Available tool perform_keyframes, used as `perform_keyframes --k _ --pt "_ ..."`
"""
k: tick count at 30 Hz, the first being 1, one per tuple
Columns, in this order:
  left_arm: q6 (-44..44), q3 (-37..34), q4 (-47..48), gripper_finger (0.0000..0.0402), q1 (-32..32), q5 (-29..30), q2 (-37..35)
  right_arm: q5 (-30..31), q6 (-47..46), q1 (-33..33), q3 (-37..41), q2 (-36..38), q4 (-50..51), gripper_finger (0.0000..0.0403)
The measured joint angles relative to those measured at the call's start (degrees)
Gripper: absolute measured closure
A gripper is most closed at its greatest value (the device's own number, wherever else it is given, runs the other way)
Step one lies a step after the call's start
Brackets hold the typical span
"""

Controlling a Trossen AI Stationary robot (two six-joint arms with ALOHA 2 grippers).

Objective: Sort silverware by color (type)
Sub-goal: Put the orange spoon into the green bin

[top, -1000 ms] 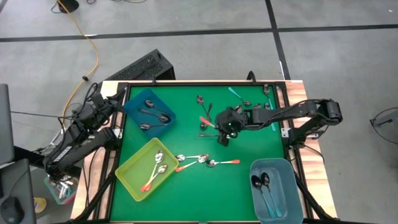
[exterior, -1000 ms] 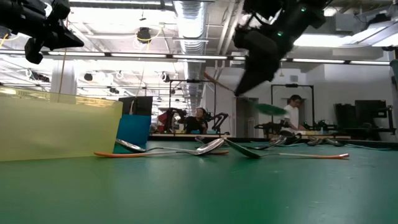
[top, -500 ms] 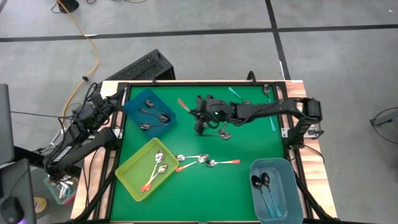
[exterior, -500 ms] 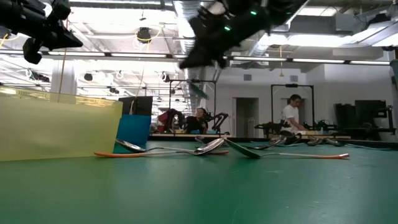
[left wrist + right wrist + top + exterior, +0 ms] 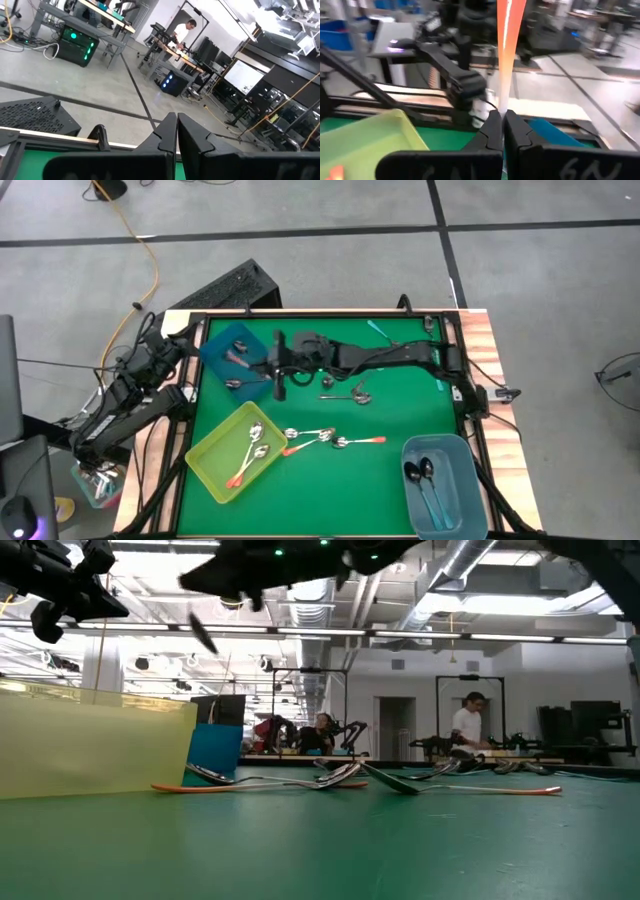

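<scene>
- right gripper (image 5: 500, 125) closed on an orange-handled spoon (image 5: 507, 45), held high beside the dark blue bin (image 5: 238, 360), likely in transit.
- yellow bin (image 5: 212, 455), nearer than the blue one, already holds orange-handled spoons; more lie just beside it.
- left gripper (image 5: 177, 131) closed, empty, parked left of the blue bin.

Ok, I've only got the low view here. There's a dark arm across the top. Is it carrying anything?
Observer: Yes. The right wrist view shows the right gripper shut on an orange-handled spoon.
Operator: Where is it over the table?
Observer: From above, it hovers at the dark blue bin's edge.
Operator: What's inside the yellow bin?
Observer: The yellow-green bin holds spoons with orange handles.
</scene>
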State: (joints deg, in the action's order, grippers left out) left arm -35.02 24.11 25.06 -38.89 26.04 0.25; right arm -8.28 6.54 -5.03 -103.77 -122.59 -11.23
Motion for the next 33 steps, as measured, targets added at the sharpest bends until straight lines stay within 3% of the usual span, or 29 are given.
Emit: perform_keyframes --k 7,10,19,24,30,33 --pt "0.87 0.01 -0.04 0.0401 0.01 0.14 0.0 -9.6 1.56 3.29 -13.24 -9.36 -0.36 0.0396" --pt "-0.08 -0.01 -0.01 0.0401 0.0 -0.36 0.0 -10.7 1.48 5.27 -18.41 -13.19 1.09 0.0396" --pt "-0.56 -0.01 -0.05 0.0401 0.0 -4.47 0.0 -7.46 -0.03 10.2 -28.2 -21.73 5.43 0.0396" --pt "0.06 0.0 -0.07 0.0402 0.02 -9.48 0.0 -3.77 -1.23 11.59 -28.43 -23.45 10.2 0.0396" --pt "2.62 0.0 -0.02 0.0401 0.0 -10.33 0.0 -1.6 5.59 12.34 -28.67 -23.08 24.44 0.0396" --pt "2.83 0.0 -0.04 0.0401 0.0 -10.32 0.0 -1.54 5.97 12.94 -28.52 -23.23 26.99 0.0396"
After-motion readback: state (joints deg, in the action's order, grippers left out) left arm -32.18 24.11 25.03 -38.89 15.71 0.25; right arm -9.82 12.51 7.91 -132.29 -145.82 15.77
